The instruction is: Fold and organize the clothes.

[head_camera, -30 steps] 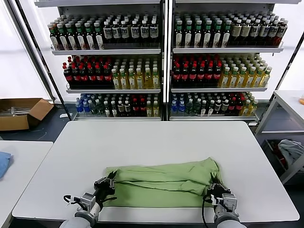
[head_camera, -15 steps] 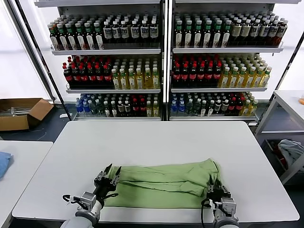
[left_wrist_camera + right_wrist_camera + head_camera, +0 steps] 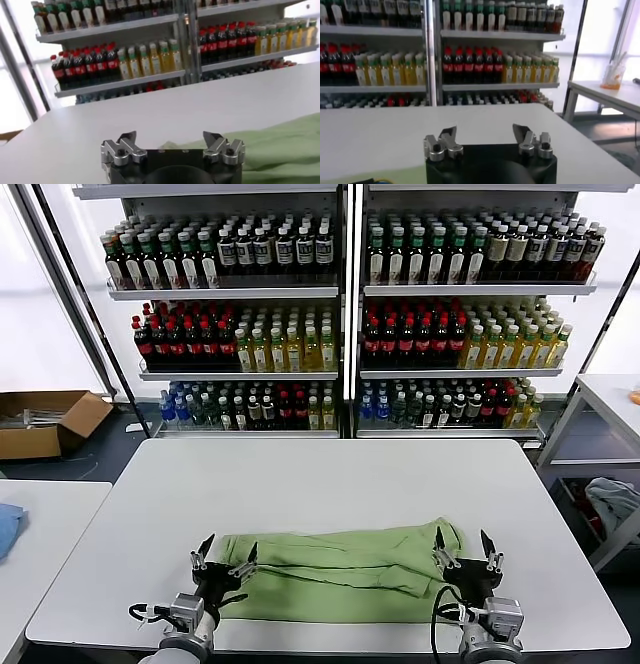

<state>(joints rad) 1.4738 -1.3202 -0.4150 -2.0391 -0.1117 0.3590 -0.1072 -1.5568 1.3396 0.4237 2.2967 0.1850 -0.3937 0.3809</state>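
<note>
Well, soft creased green shirt [image 3: 340, 559]

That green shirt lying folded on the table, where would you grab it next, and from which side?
Probably by the two short ends of the green shirt, coming from the table's near edge, where the open left gripper and right gripper stand. It lies as a long flat strip.
</note>
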